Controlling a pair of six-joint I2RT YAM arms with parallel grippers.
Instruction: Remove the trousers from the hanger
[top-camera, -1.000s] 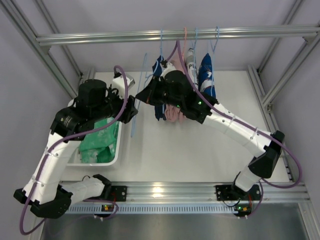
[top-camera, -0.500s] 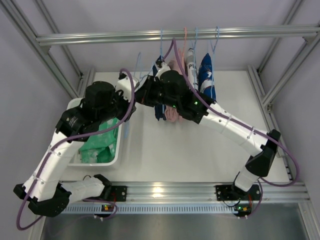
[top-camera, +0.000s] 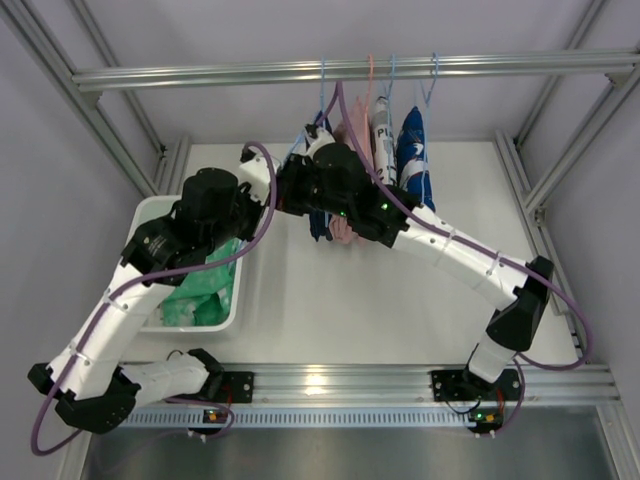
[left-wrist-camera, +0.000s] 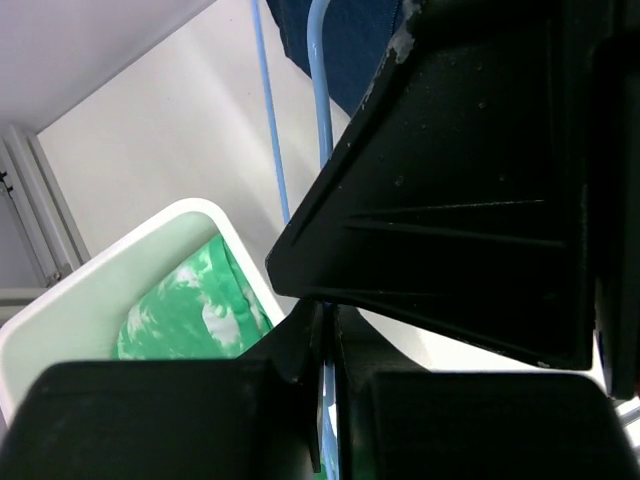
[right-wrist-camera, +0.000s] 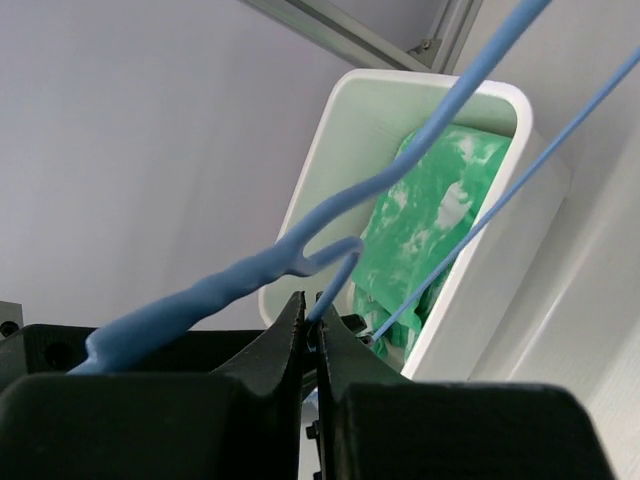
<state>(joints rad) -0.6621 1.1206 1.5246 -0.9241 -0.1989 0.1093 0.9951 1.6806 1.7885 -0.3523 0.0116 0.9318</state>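
The trousers (top-camera: 195, 295) lie heaped in the white bin (top-camera: 185, 327) at nine o'clock on the worktop (top-camera: 400, 310), clear of the hanger (left-wrist-camera: 272, 130). They look soft, light and limp, so I'd expect them to sag and bunch wherever they're taken; a fold on top of the heap seems the place to hold. The hanger is thin wire, likely light, springy and a bit slippery, best held on a straight run or by the neck under the hook.

The left tool (left-wrist-camera: 325, 400) is pressed together with a sliver of blue wire between its fingers. The right tool (right-wrist-camera: 310, 335) pinches the wire beside the twisted neck.

The top view shows both arms meeting toward twelve o'clock, beside the navy garment (top-camera: 318, 225) under the rail (top-camera: 200, 72), yet it hides the hanger almost wholly. Only the wrist views show the wire and the grips.
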